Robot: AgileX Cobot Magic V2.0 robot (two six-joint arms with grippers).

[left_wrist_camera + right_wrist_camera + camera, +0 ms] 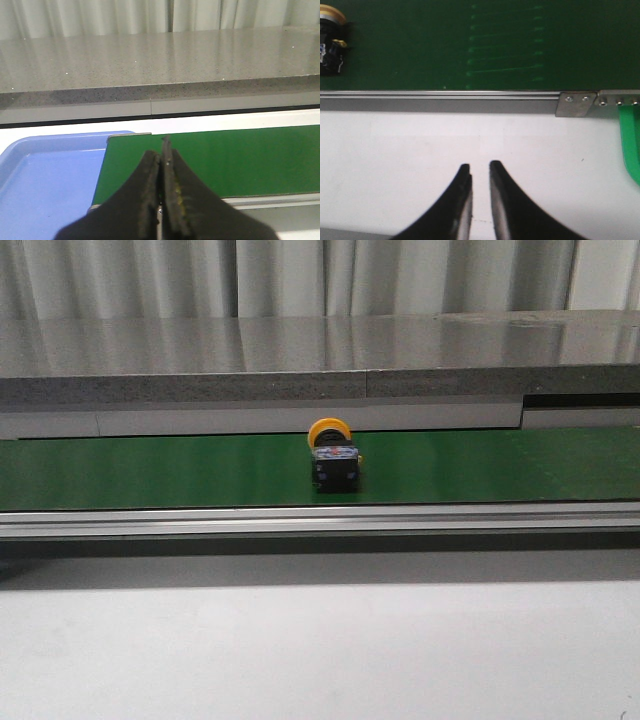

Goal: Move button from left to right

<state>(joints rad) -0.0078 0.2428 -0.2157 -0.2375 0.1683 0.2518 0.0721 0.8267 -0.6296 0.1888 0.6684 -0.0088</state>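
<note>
I see the blue tray [45, 185] only on left wrist cam, nothing visible in it. Button [333, 457] sits on green belt [150, 470]. Left end effector [161, 165] pressed together, right end effector [480, 172] slightly apart, both bare.

Black curved tool [161, 150] fingers [507, 195]

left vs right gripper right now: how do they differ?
The left gripper has its fingers pressed together, with no gap; the right gripper shows a narrow gap between its fingers. The left one hangs over the end of the green belt, beside a blue tray; the right one sits over the white table, short of the belt's rail. The button shows only in the right wrist and front views. Both are empty, with black fingers.
</note>
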